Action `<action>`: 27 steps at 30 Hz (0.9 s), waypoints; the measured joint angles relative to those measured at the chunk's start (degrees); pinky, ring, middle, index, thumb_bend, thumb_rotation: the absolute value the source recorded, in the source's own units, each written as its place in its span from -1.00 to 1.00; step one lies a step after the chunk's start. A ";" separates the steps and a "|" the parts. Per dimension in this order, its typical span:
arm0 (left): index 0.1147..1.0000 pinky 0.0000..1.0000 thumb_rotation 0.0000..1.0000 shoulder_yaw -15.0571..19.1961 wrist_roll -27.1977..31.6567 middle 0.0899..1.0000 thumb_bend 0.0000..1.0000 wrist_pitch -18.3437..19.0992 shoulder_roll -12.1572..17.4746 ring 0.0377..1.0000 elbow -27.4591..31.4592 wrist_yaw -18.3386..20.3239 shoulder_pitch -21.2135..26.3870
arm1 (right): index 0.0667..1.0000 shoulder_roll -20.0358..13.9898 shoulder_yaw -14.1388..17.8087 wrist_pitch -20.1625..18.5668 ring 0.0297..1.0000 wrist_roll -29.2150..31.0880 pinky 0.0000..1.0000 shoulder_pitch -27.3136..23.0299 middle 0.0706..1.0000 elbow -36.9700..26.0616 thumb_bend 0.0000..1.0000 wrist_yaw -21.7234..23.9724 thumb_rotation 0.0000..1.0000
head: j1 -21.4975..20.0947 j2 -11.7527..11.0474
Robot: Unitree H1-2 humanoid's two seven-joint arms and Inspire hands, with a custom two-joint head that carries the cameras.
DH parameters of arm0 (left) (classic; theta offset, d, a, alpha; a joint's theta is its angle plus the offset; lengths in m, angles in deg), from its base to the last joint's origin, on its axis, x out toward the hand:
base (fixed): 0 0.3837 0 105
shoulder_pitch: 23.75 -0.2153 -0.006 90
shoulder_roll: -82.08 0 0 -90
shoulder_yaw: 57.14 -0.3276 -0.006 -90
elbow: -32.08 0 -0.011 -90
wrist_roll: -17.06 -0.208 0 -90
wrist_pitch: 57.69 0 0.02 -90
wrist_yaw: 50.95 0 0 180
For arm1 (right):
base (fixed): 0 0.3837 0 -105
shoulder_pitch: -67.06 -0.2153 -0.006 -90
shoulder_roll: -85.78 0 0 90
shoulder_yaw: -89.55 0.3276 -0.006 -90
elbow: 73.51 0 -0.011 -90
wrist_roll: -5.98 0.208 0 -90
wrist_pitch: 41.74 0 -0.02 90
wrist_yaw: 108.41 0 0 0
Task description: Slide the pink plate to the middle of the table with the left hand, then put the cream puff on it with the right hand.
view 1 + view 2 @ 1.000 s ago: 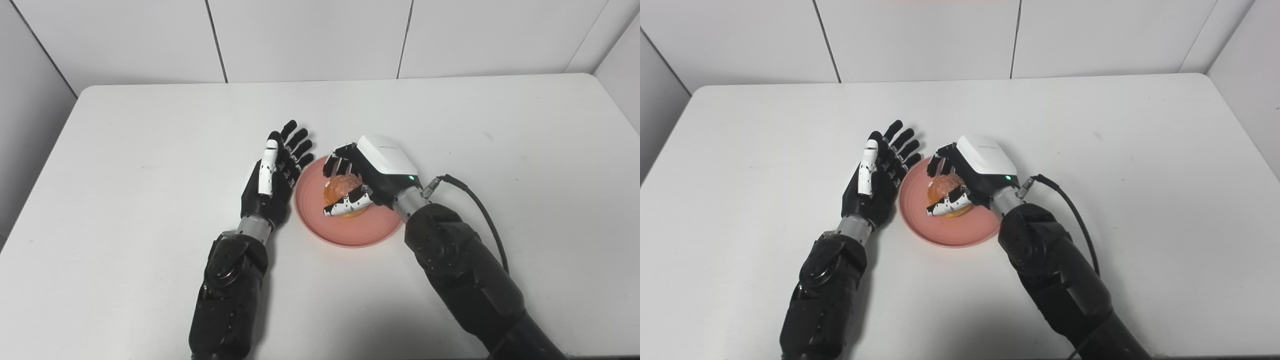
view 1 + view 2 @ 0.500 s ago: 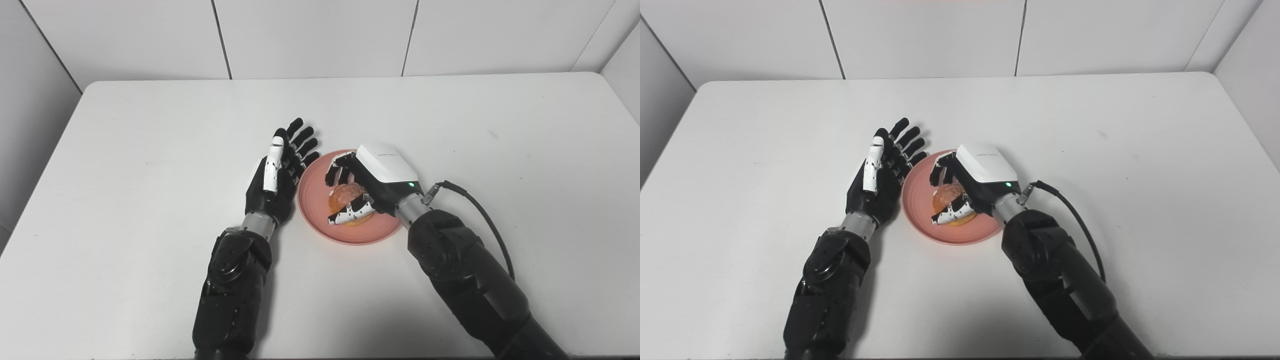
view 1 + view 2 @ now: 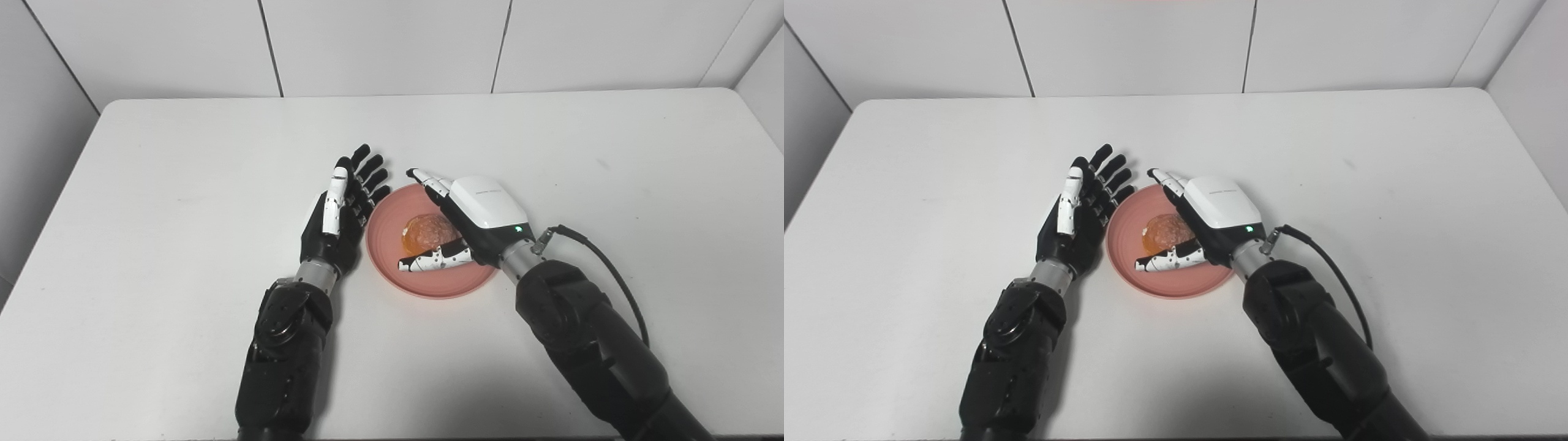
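Note:
The pink plate [image 3: 386, 242] lies near the middle of the white table. An orange-brown cream puff [image 3: 427, 230] rests on it. My right hand [image 3: 465, 223] hovers over the plate's right half, open, with fingers stretched out past the puff and the thumb lying along the puff's near side. My left hand [image 3: 340, 214] stands open on its edge just left of the plate, fingers pointing away, beside the rim.
The white table [image 3: 184, 184] is bounded by white wall panels at the back and sides. A black cable [image 3: 603, 263] runs from my right wrist over the table surface.
My right hand has opened: its fingers, curled around the cream puff before, now stretch out and the puff lies free on the plate. The left hand has stayed put. The camera shifted slightly early on.

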 measured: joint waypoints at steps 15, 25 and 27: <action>0.76 0.81 1.00 0.84 0.08 0.80 -0.21 0.03 -0.29 0.82 -0.02 0.04 0.04 | 1.00 0.36 5.83 5.56 0.93 7.49 0.66 2.66 1.00 -0.07 0.89 -3.66 0.88 | 0.09 -0.35; 0.81 0.86 1.00 0.72 -0.75 0.84 -0.20 -0.76 0.56 0.85 1.21 0.15 -1.12 | 1.00 6.39 19.56 15.42 1.00 24.50 0.90 9.61 1.00 1.46 0.37 -16.58 1.00 | 0.61 -0.70; 0.84 0.87 1.00 0.20 -1.90 0.86 -0.18 -2.77 1.18 0.86 1.60 0.31 -2.20 | 1.00 7.46 21.89 15.43 1.00 27.97 0.97 10.75 1.00 1.42 0.33 -17.33 1.00 | 0.79 -0.79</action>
